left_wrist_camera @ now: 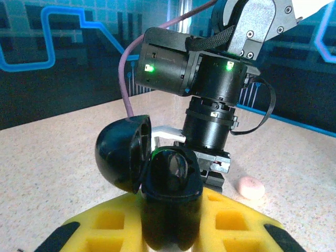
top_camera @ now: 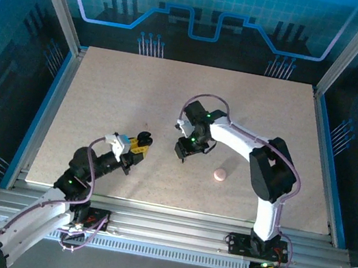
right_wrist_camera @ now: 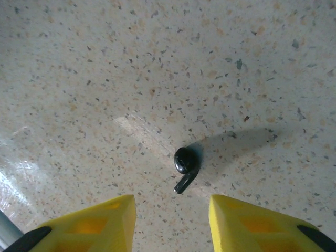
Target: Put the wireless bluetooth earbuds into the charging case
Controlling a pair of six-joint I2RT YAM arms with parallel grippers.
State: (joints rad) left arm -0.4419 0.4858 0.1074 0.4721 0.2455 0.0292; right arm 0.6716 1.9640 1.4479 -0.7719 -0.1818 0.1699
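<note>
Yellow left fingers [left_wrist_camera: 105, 226] of mine clench the open charging case [left_wrist_camera: 170, 181], while my right fingers [right_wrist_camera: 100, 226] hang spread over one earbud [right_wrist_camera: 185, 167] not yet lifted off the counter [right_wrist_camera: 157, 63].

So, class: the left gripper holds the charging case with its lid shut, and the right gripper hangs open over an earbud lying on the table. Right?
Not quite. The left wrist view shows the charging case held by the left gripper with its lid swung open, not shut. The rest stands: the right gripper hangs open over an earbud lying on the table.
</note>
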